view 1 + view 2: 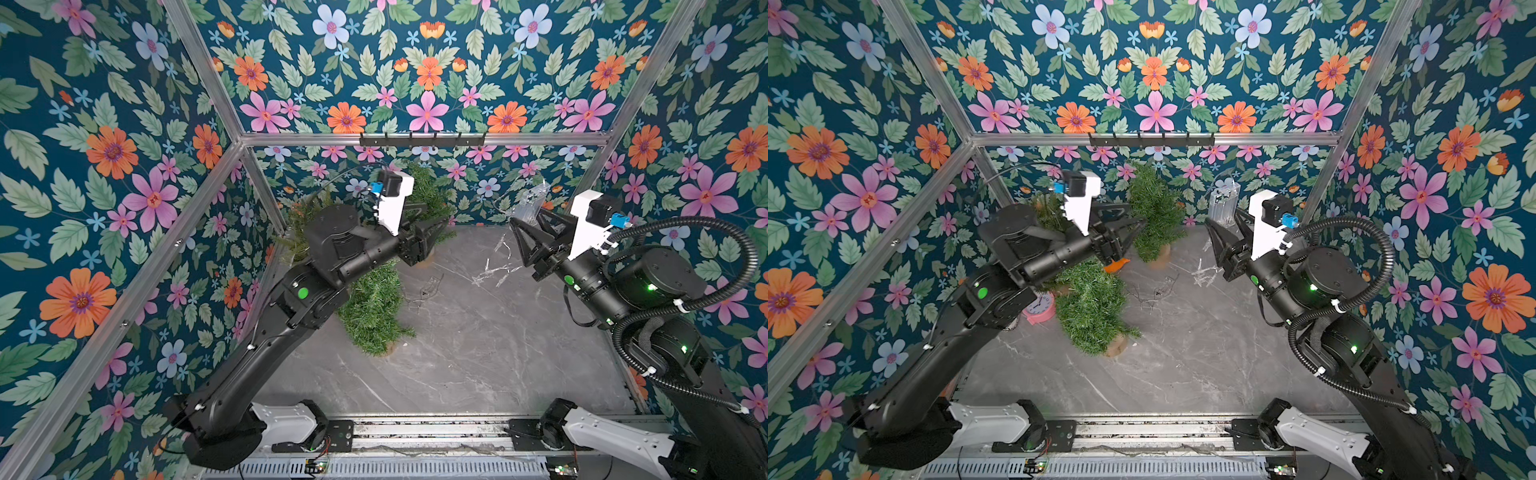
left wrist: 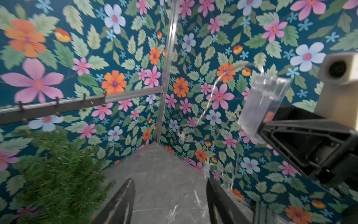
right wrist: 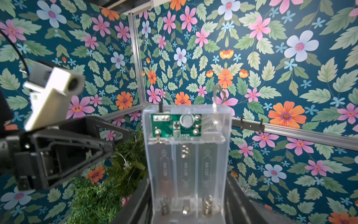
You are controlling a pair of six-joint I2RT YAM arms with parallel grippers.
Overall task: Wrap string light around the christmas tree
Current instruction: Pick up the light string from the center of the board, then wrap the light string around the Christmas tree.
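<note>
Surveying the cell, we found a grey marble-patterned tabletop [image 1: 478, 365] enclosed by floral-papered walls [image 1: 415, 62] on an aluminium frame [image 1: 316, 139]. A black hook rail [image 1: 422, 141] ran along the back, which we reckoned as twelve o'clock.

Three small trees stood on the surface. The nearest christmas tree [image 1: 374, 307] was left of centre toward nine o'clock, and the rear christmas tree [image 1: 424, 195] was at twelve. The third christmas tree [image 1: 301, 216] stood at about ten, largely hidden behind the left arm [image 1: 257, 332]. A pink clock [image 1: 1040, 307] lay at nine o'clock, just beside the nearest tree.

The string light [image 1: 494, 272] lay as loose, tangled wire on the tabletop at about two o'clock, and a strand rose to its clear battery box [image 1: 530, 203].

We recorded the left gripper [image 2: 170, 180] with jaws spread and nothing between them. A strand passed close by one finger; we could not determine contact. The right gripper [image 1: 527, 218] was clamped on the lower end of the battery box and held it upright above the table.

The left arm reached from seven o'clock over the nearest tree, its gripper beside the rear tree. The right arm [image 1: 665, 332] rose from five toward one o'clock.
</note>
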